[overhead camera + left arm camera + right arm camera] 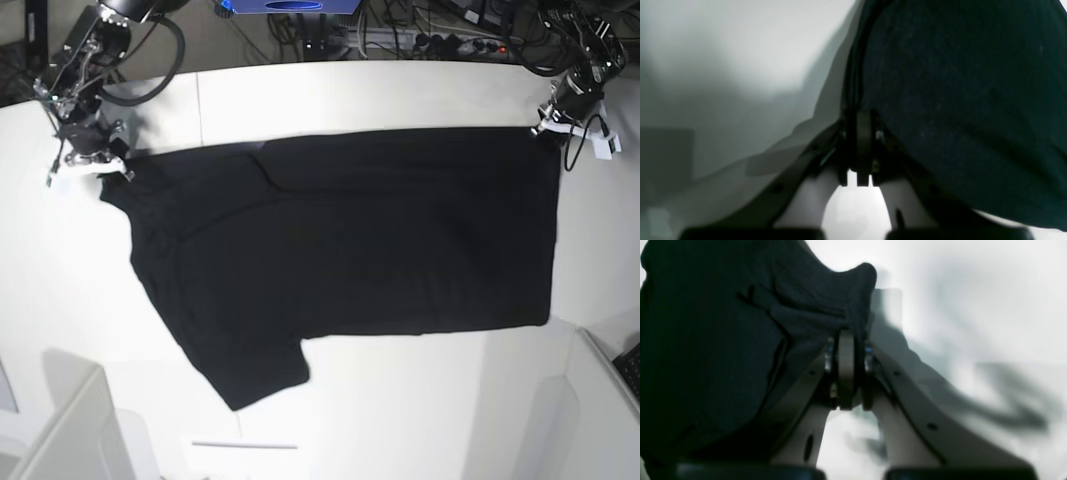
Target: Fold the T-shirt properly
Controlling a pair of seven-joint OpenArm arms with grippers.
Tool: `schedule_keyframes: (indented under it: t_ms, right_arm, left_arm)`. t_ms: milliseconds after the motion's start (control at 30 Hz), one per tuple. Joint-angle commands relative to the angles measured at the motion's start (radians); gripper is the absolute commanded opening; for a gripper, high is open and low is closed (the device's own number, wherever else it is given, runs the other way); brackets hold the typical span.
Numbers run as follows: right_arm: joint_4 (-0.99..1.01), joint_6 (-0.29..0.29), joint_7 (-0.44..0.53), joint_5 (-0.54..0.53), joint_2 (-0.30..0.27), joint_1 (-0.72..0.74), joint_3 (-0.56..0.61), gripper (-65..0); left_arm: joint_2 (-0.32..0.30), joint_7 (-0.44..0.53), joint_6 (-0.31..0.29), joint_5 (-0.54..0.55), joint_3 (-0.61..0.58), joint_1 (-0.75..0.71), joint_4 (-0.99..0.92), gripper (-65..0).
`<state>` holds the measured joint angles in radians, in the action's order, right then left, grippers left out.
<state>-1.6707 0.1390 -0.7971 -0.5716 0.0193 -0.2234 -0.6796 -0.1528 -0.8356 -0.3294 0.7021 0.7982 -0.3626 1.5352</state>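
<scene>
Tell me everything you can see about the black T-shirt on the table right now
The T-shirt is plain black, soft-looking cloth, spread mostly flat on the white table with its length running across the base view. One short sleeve points toward the near edge. No print shows on this side. Light wrinkles run near the sleeve end. The right claw is shut on one far corner, the left claw on the other.

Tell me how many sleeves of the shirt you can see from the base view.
1: one sleeve of the T-shirt sticks out toward the table's near edge. The other may be bunched at the far edge by the right tool.
</scene>
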Motion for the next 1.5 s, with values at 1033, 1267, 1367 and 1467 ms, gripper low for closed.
schedule_keyframes:
  t_ms: [1033, 1267, 1367, 1467]
  right_arm:
    - [-0.154, 0.003, 0.026, -0.006, -0.012, -0.259, -0.007, -65.0]
    - [-0.154, 0.003, 0.017, -0.006, -0.012, -0.279, -0.005, -65.0]
    - [-0.154, 0.003, -0.023, -0.006, -0.012, -0.275, -0.009, -65.0]
    - [-0.154, 0.003, -0.037, -0.006, -0.012, -0.273, -0.009, -65.0]
  left_arm:
    - [0.017, 0.017, 0.002, 0.001, 0.008, -0.180, 0.113, -65.0]
    - [0.017, 0.017, 0.002, 0.001, 0.008, -0.183, 0.115, -65.0]
    - [0.017, 0.017, 0.002, 0.001, 0.008, -0.194, 0.115, -65.0]
    - [0.017, 0.017, 0.005, 0.000, 0.013, -0.195, 0.115, -65.0]
